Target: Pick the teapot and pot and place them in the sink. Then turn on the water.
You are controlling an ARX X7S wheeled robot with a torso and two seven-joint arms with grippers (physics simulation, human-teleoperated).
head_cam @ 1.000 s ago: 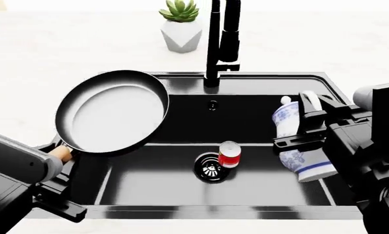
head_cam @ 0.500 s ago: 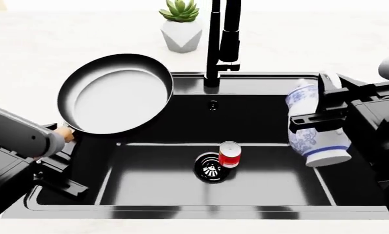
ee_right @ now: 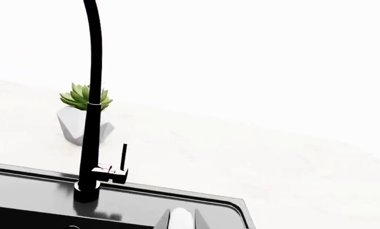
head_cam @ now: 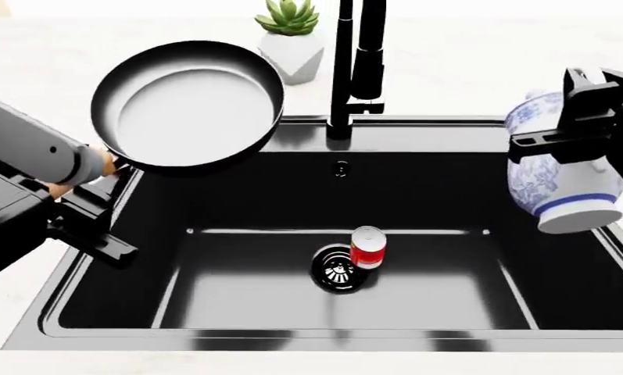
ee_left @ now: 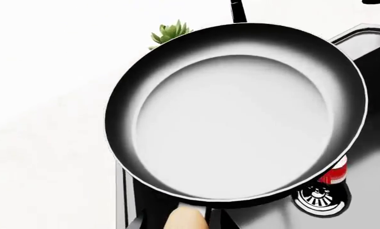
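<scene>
**Carry phase: both items held over the sink, neither placed**

Nearest in the head view, the sink is holding only a red-and-white can standing just beside the drain; no water is running from the faucet.

The left end effector is clamping the pot by its wooden handle, holding it over the sink's left rear corner and the bench. The pot's long axis is running handle-near to bowl-far, the bowl tipping toward the camera.

The right end effector is gripping the teapot near its top, above the sink's right rim; the teapot is tilting, base near and low. The spout direction is unclear.

Judged next: bringing both outward and up, avoiding the can.
</scene>
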